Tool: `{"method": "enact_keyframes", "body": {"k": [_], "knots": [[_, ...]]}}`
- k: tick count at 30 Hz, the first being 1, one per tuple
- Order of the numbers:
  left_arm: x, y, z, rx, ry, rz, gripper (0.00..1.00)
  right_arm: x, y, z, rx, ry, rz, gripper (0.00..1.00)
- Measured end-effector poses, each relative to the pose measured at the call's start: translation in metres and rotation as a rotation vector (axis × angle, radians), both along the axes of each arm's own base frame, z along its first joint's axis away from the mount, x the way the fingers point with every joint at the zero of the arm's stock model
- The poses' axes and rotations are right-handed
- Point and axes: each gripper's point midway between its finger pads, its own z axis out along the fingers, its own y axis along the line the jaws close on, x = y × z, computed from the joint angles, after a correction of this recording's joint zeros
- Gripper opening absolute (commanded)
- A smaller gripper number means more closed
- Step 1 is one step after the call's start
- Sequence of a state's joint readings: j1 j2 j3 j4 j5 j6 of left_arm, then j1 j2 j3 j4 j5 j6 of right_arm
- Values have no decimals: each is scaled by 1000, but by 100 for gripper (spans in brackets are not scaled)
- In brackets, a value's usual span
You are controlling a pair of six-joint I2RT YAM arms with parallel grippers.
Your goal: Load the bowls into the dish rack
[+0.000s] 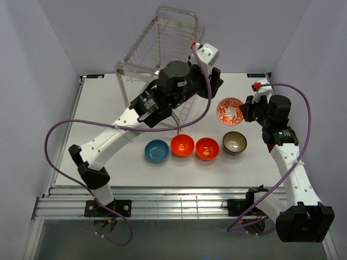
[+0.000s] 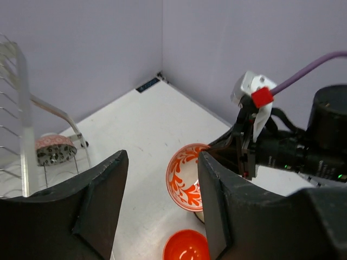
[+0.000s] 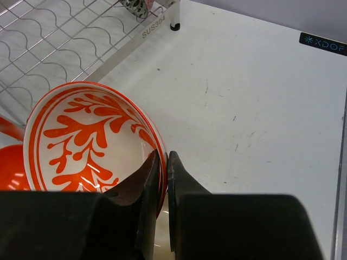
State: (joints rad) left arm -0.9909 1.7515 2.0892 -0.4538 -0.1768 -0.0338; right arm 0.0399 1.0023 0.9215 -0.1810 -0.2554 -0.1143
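Right wrist view: my right claw is clenched on the rim of the red-and-white bowl, tilted just right of the rack. My left claw hangs released beside the rack, which holds the grey bowl. Nearer, the blue bowl, two orange bowls and the brown bowl stand in a row.

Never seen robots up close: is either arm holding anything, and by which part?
The right gripper pinches the red-and-white bowl by its rim. The left gripper is open and holds nothing.
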Motion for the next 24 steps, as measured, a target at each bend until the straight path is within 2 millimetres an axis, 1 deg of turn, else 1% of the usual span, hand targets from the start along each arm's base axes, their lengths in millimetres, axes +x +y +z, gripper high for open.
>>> {"method": "enact_keyframes", "body": {"k": [2, 3, 4, 5, 7, 8, 9, 11, 12, 13, 14, 16, 19, 21, 22, 24], "knots": [[-4, 20, 32, -63, -43, 22, 67, 3, -2, 1, -8, -2, -14, 8], [-2, 34, 48, -97, -66, 43, 67, 5, -2, 2, -17, -9, -19, 8], [0, 49, 64, -130, -81, 66, 71, 8, -2, 4, -31, -24, -27, 8], [6, 69, 80, -166, -101, 104, 72, 12, -2, 7, -47, -43, -34, 8], [32, 125, 110, -236, -136, 226, 77, 19, 5, 15, -91, -96, -34, 8], [47, 159, 121, -268, -150, 309, 79, 23, 11, 19, -116, -128, -25, 8], [63, 198, 130, -297, -161, 403, 80, 27, 19, 23, -140, -163, -14, 8], [82, 272, 138, -341, -171, 582, 82, 37, 32, 30, -195, -246, 0, 8], [84, 305, 140, -361, -174, 662, 83, 41, 38, 32, -216, -281, 9, 8], [83, 332, 140, -374, -173, 725, 83, 45, 44, 31, -241, -317, 19, 8], [77, 353, 139, -389, -172, 773, 84, 48, 47, 28, -270, -348, 22, 8], [60, 384, 138, -411, -170, 843, 84, 57, 51, 17, -326, -404, 28, 8], [25, 423, 137, -449, -184, 943, 85, 69, 59, -3, -408, -465, 46, 8], [8, 438, 131, -463, -184, 989, 86, 79, 65, -13, -455, -510, 54, 8], [2, 442, 125, -463, -175, 1004, 86, 85, 69, -16, -472, -536, 57, 8], [-1, 448, 112, -457, -152, 1028, 91, 95, 76, -19, -493, -581, 56, 8]]}}
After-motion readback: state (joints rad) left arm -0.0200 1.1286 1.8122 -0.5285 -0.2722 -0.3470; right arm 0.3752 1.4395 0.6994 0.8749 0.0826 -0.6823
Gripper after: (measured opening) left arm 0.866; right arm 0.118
